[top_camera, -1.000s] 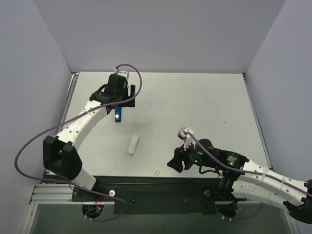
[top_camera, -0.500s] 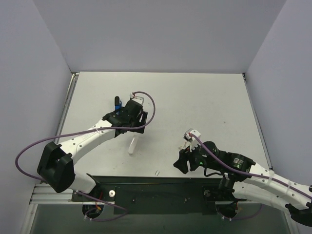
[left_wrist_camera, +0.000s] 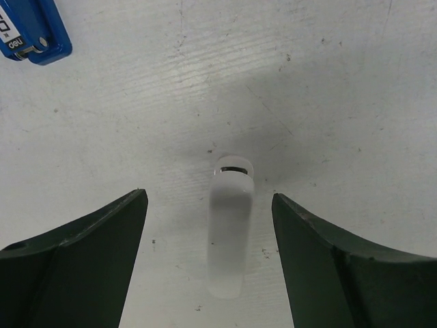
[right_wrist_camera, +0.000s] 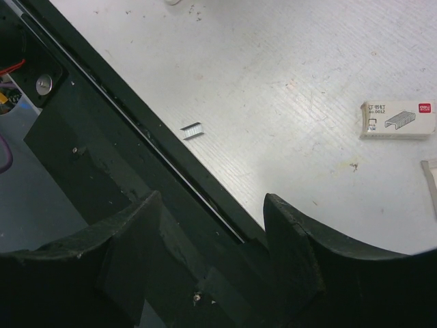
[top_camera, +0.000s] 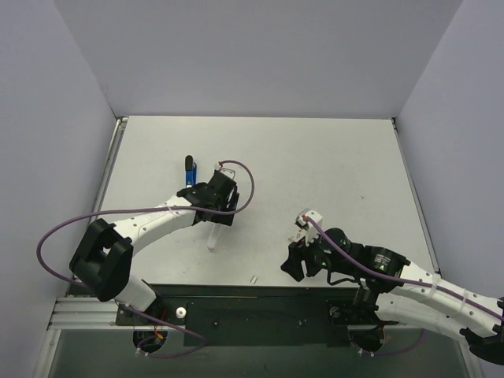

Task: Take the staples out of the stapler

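Note:
The blue stapler point(top_camera: 190, 173) with its black end lies on the table at the left; its blue corner shows in the left wrist view point(left_wrist_camera: 31, 34). My left gripper point(top_camera: 216, 214) is open and empty. In its wrist view the gripper point(left_wrist_camera: 208, 201) straddles a white rounded bar point(left_wrist_camera: 229, 239) lying on the table, with neither finger touching it. A small strip of staples point(top_camera: 253, 278) lies near the front edge, also in the right wrist view point(right_wrist_camera: 192, 130). My right gripper point(top_camera: 290, 266) is open and empty over the table's black front edge point(right_wrist_camera: 213, 205).
The white bar point(top_camera: 213, 235) lies just in front of the left gripper. A white staple box point(right_wrist_camera: 398, 119) lies on the table near the right gripper, hidden under that arm in the top view. Grey walls close in the table on three sides.
My left gripper let go of the stapler, which now lies at the left, and moved nearer and rightward over the white bar. The right arm shifted slightly rightward.

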Robot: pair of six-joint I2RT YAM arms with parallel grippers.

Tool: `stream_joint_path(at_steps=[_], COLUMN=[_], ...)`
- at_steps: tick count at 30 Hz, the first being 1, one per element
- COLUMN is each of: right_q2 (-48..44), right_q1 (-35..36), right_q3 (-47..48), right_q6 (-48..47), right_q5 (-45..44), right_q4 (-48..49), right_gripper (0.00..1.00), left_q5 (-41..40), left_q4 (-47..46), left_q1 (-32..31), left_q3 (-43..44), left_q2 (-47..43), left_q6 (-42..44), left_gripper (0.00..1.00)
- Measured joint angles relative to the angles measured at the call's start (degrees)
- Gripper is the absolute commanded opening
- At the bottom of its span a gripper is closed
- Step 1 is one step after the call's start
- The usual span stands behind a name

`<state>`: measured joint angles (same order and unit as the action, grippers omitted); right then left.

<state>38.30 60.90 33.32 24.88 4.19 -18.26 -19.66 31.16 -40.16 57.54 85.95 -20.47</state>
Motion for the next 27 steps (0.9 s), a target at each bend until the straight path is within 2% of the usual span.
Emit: stream_joint_path(at_steps=[13,17,23,25,27], right_q2=[1.0,1.6,2.8,3.2,3.7], right_q1=[0.0,0.0,0.0,0.0,0.0], right_q3=[0.0,0.0,0.0,0.0,0.0], right_q6=[0.2,0.2,0.2,0.2,0.2], right_q5=[0.0,0.0,0.0,0.0,0.0], right_q4=[0.0,0.0,0.1,0.1,0.4], right_gripper=[0.57,0.57,0.56,0.55,0.54], left_q5=[0.9,1.2,1.9,2.0,2.2], left_q4=[-1.6,-1.6,-1.9,-1.9,-1.9], left_q1=[-0.5,-0.6,-0.6,-0.6,-0.7], left_q3=[-1.4,-2.6,-3.2,-3.6,-3.8], left_q2=[3.3,3.5,3.5,3.5,3.5], left_q6=[-0.2,-0.4,-0.3,-0.3,-0.4], left_gripper=[0.79,0.74,0.61,0.54,0.4])
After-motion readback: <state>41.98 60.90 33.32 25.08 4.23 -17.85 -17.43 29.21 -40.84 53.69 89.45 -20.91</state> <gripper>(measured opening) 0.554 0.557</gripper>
